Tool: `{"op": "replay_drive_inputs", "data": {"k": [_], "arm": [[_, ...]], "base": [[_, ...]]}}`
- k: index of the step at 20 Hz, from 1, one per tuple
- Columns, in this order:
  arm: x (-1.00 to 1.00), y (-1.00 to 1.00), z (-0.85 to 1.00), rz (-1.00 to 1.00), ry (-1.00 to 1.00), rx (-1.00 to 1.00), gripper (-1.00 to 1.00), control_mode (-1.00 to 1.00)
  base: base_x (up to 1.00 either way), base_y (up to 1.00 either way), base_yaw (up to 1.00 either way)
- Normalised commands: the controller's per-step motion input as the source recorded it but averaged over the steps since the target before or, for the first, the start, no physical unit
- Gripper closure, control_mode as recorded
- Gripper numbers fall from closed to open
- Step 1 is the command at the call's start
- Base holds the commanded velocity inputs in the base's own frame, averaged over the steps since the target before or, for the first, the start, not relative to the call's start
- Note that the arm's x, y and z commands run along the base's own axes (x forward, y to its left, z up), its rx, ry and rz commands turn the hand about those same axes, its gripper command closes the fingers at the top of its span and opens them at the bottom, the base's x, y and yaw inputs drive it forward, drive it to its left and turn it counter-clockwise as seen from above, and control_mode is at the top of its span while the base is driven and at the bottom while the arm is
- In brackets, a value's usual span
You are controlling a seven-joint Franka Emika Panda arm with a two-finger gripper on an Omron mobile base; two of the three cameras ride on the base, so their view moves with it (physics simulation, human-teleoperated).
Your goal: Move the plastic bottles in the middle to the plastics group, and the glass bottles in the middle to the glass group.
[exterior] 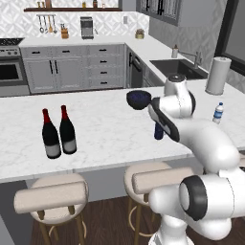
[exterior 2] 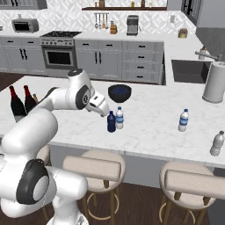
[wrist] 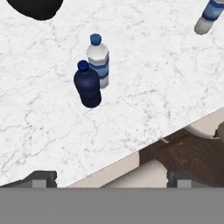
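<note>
Left base view: two wine bottles (exterior: 59, 132) upright side by side at counter left, dark blue bowl (exterior: 139, 99) mid-counter, clear water bottle (exterior: 218, 113) far right.

Right base view: dark blue bottle (exterior 2: 111, 121) and pale bottle (exterior 2: 119, 117) touching, just below the bowl.

Hand view: gripper (wrist: 111, 180) wide open, empty — above the pair, fingertips (wrist: 42, 177) apart at the bottom edge.

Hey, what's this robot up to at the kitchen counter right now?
It is sorting bottles on the marble counter. Its open claw hovers empty above the dark blue bottle and the pale plastic bottle standing side by side in the middle. Two wine bottles stand together at one end, a small water bottle toward the other.
</note>
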Motion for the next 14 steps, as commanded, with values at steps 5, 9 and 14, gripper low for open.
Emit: {"op": "replay_drive_inputs", "data": {"k": [5, 9, 14], "arm": [[0.22, -0.04, -0.39, 0.04, 0.0, 0.0, -1.0, -1.0], [0.28, 0.0, -0.32, 0.02, 0.0, 0.0, -1.0, -1.0], [0.32, -0.04, -0.2, 0.03, 0.0, 0.01, -1.0, -1.0]], "base": [[0.0, 0.0, 0.0], [0.0, 0.0, 0.0], [0.0, 0.0, 0.0]]}}
